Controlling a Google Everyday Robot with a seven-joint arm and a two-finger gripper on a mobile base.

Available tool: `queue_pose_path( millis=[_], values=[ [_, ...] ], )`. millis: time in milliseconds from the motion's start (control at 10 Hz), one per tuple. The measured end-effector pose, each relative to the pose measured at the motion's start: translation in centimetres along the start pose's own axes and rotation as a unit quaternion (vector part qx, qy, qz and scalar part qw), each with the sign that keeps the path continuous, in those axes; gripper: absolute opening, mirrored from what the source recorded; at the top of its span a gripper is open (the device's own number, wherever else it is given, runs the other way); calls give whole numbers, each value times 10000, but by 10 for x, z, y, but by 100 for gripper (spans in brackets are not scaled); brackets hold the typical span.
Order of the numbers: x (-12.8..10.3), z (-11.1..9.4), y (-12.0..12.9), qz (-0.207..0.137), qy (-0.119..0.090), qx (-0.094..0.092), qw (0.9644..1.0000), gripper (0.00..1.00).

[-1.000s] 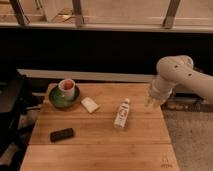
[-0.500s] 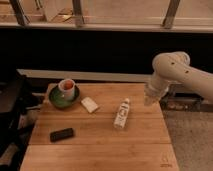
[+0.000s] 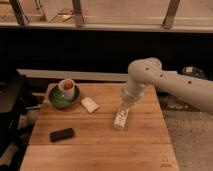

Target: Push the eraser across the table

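The gripper (image 3: pixel 128 103) hangs at the end of the white arm (image 3: pixel 170 85) over the right-centre of the tabletop (image 3: pixel 100 155). It appears over the upper end of the white bottle (image 3: pixel 120 118), which lies on its side. Whether it is open or closed, and whether it touches the bottle, cannot be told. The eraser (image 3: pixel 62 134), a small matte black oblong with rounded ends, lies flat near the front-left of the tabletop, well apart from the gripper and free of any contact. Behind it, a cream-white block (image 3: pixel 90 104) lies beside a green bowl (image 3: pixel 60 100) holding a cup (image 3: pixel 66 87).
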Motion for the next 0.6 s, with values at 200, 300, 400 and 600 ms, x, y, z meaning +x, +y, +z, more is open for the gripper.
queue_pose_path(
  millis=[200,300,400,600],
  values=[
    [9,22,41,-217,231,-269,9991,0],
    [9,21,37,-186,227,-251,9993,0],
    [9,22,37,-194,233,-248,9992,0],
    [9,21,38,-200,231,-252,9992,0]
  ],
)
